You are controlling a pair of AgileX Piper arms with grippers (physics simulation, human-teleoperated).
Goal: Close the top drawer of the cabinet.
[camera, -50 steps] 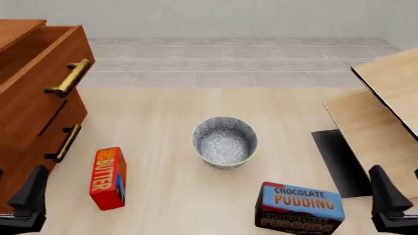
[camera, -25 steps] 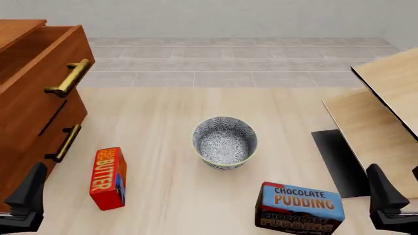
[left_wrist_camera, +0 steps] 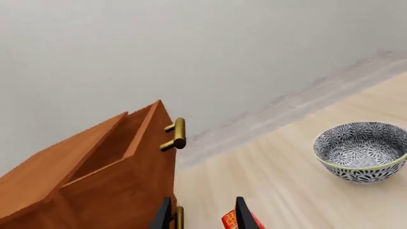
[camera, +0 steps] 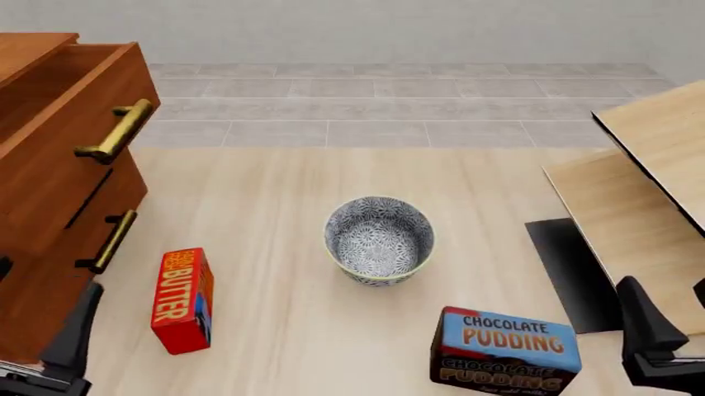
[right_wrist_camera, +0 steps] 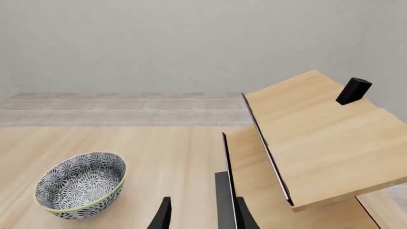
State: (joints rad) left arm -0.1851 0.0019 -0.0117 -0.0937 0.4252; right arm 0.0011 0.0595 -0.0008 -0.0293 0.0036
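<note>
- The top drawer [camera: 66,124] of the cabinet [camera: 44,272] at the surface's [camera: 276,206] far left stands pulled out, its brass handle [camera: 115,130] facing the middle.
- Left end effector [left_wrist_camera: 202,215] sits low beside the cabinet, fingers a narrow gap apart, holding nothing.
- Right end effector [right_wrist_camera: 202,215] is likewise narrow and empty, near the pale wooden panels [camera: 650,198].
- A patterned bowl [camera: 379,239] sits mid-surface between a butter box [camera: 183,299] and a pudding box [camera: 504,348].

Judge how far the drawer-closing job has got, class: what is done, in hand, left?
Done: nothing; the top drawer juts out of the cabinet, open. In hand: the left gripper hangs empty beside the cabinet; the right gripper idles far away. Left: reaching the drawer and pushing it shut.
</note>
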